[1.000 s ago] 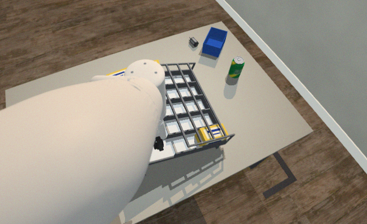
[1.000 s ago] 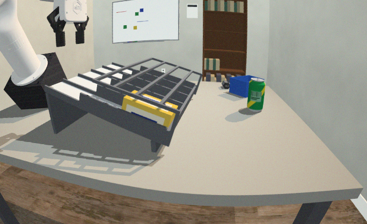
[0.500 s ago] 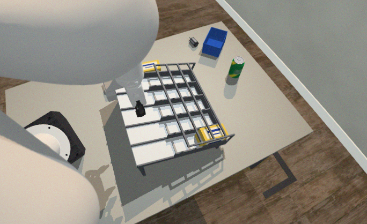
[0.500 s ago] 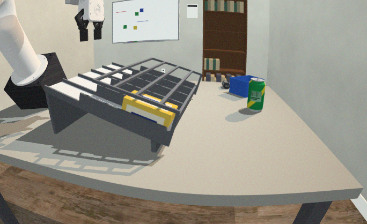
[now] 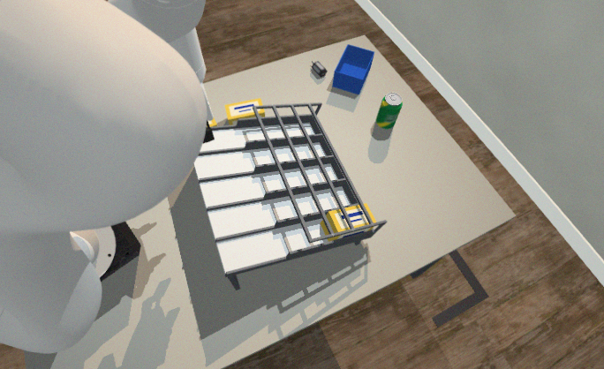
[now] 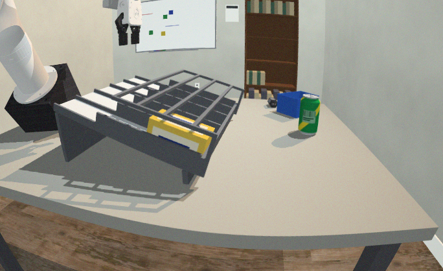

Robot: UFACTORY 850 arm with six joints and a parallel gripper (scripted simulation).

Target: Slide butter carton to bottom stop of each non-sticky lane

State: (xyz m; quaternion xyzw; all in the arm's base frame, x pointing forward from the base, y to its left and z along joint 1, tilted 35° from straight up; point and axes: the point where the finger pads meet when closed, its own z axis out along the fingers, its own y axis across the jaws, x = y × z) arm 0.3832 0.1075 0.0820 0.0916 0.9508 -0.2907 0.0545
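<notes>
The grey sloped shelf (image 5: 253,265) (image 6: 81,134) with five lanes stands on the table (image 5: 433,192) (image 6: 283,185). One yellow butter carton (image 5: 351,219) (image 6: 179,134) lies at the bottom stop of an outermost lane, the one nearest the exterior camera. A second butter carton (image 5: 243,109) lies flat on the table beside the opposite outer lane, near its top end. A small yellow corner (image 5: 212,123) shows at the arm's edge near it; the rest is hidden. My gripper (image 6: 128,39) is open and empty, hanging high above the shelf's top end. In the top view the arm hides it.
A blue bin (image 5: 352,68) (image 6: 289,102), a green can (image 5: 388,109) (image 6: 309,114) and a small dark object (image 5: 318,68) (image 6: 272,102) stand past the shelf's low end. My arm (image 5: 65,137) blocks the left of the top view. Its black base (image 6: 38,111) sits behind the shelf.
</notes>
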